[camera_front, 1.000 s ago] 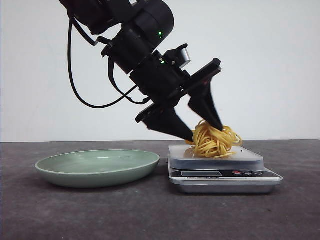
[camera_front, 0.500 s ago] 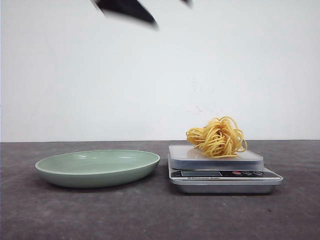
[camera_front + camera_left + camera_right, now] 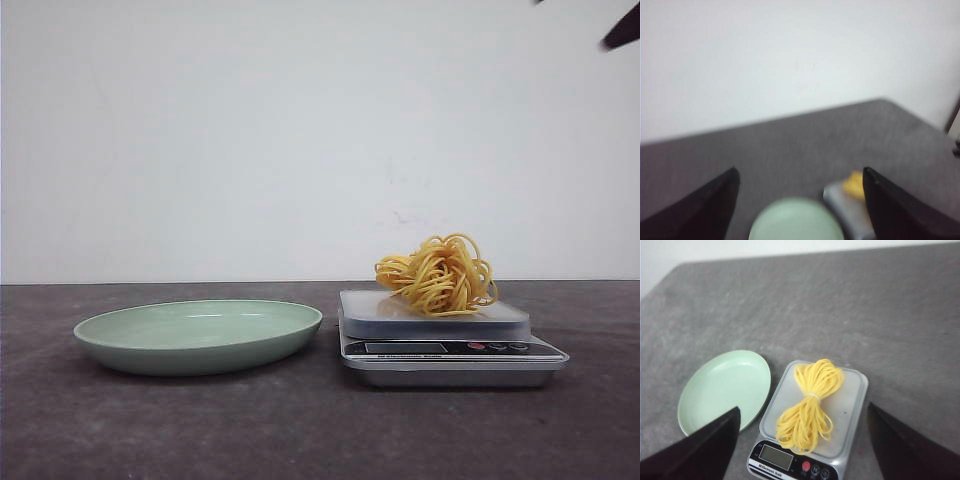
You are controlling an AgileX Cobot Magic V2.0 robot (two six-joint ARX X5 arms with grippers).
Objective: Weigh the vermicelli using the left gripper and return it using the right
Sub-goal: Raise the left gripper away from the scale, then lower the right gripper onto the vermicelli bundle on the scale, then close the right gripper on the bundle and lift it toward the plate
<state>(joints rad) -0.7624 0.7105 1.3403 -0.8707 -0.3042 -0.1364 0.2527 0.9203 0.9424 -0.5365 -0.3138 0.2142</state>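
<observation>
The yellow vermicelli bundle [image 3: 438,276] lies on the silver kitchen scale [image 3: 450,350], with nothing holding it. My left gripper [image 3: 799,171] is out of the front view. In its blurred wrist view it is open and empty, high above the table, with the vermicelli [image 3: 854,184] and the scale [image 3: 845,207] far below. My right gripper [image 3: 802,409] is open and empty, high above the scale [image 3: 850,390], with the vermicelli [image 3: 812,390] showing between its fingers. A black finger tip [image 3: 622,30] shows at the front view's top right corner.
A pale green plate [image 3: 198,335] sits empty on the dark grey table to the left of the scale. It also shows in the right wrist view [image 3: 722,390] and the left wrist view [image 3: 796,222]. A white wall stands behind the table.
My left gripper let go of the vermicelli on the scale, rose up and left the front view. A black tip has come in at the top right corner.
</observation>
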